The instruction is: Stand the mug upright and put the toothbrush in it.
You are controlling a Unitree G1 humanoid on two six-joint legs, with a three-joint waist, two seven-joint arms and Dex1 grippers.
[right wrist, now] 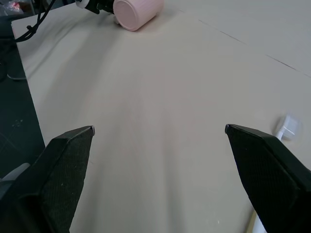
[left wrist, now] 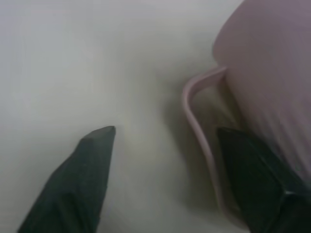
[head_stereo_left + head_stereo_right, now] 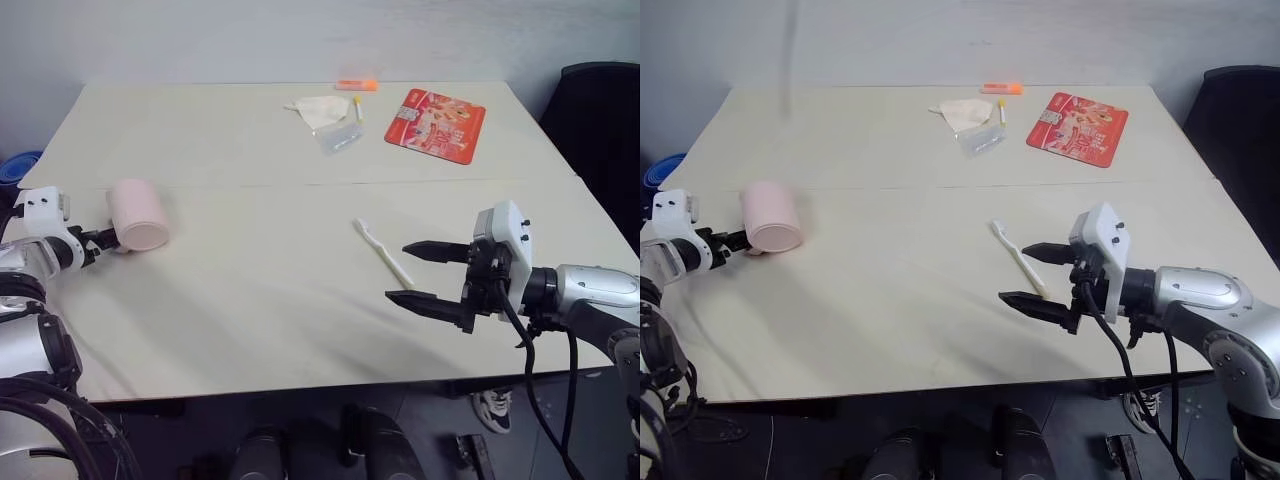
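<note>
Mug (image 3: 137,214) lies on its side at the surface's (image 3: 250,290) left edge, the left claw (image 2: 165,141) spread around its handle. Toothbrush (image 3: 383,252) lies flat mid-surface beside the wide-open, empty right claw (image 3: 418,272). Writing on the far red packet (image 3: 435,125) is unreadable.

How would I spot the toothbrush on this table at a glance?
Start at the cream table and go to its near right part, just ahead of the right gripper. The toothbrush lies flat there, alone: slim and white, unlike the short orange marker at the far edge.
</note>
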